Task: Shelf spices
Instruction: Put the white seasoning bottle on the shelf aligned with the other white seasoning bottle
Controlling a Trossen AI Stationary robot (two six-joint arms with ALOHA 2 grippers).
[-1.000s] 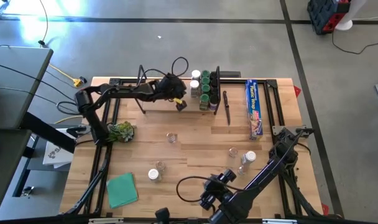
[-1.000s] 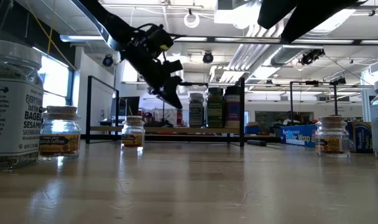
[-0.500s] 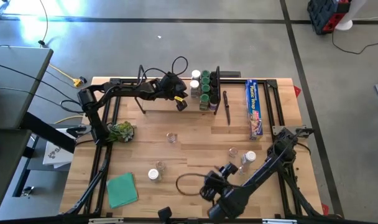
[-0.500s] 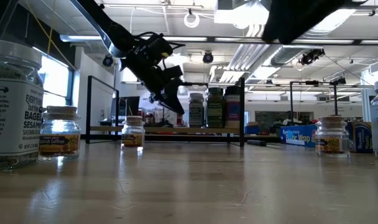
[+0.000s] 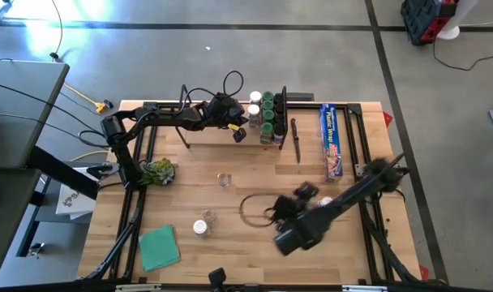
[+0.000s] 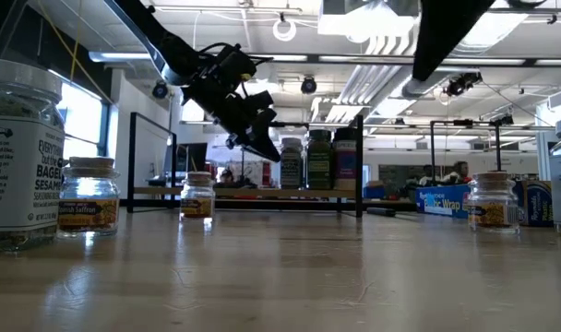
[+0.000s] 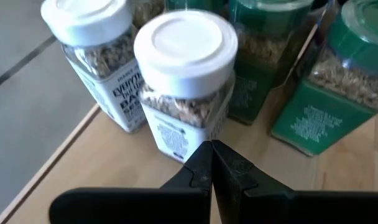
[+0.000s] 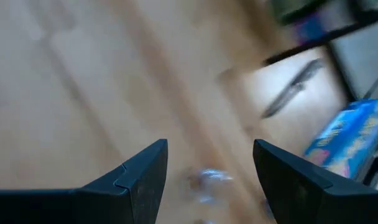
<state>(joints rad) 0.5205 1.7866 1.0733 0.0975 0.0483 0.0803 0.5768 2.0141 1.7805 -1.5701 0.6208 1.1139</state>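
The spice jars (image 5: 265, 116) are small clear square-sided containers with green or white lids, and most stand clustered at the right end of the shelf (image 5: 222, 136), a light-wood board with black wire end frames. More jars lie scattered on the bench (image 5: 246, 243). The left gripper (image 5: 239, 135) hovers beside the white-lidded jars, fingers closed and empty. The right gripper (image 8: 207, 165) hangs over mid-bench, fingers spread apart.
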